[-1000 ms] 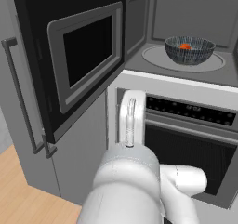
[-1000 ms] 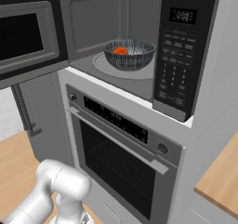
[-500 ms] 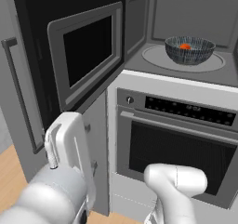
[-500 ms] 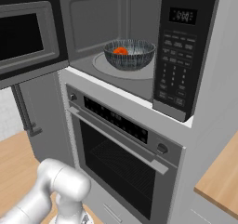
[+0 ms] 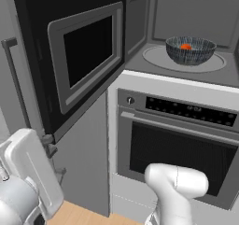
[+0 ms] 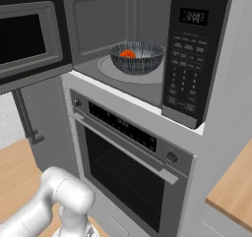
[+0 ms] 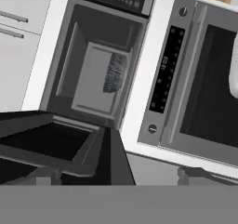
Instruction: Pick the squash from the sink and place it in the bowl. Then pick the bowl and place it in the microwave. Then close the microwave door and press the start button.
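With the bowl and squash being carried on the microwave turntable at upper right, the microwave door is being approached by the end effector, fingers apart and empty, and a glancing push is being risked.

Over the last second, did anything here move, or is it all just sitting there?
The white arm swung: from upright in front of the oven, it moved left and down in the left base view, toward the open microwave door. Nothing was taken hold of or let go. The bowl with the squash stayed on the turntable, and the door stayed open.
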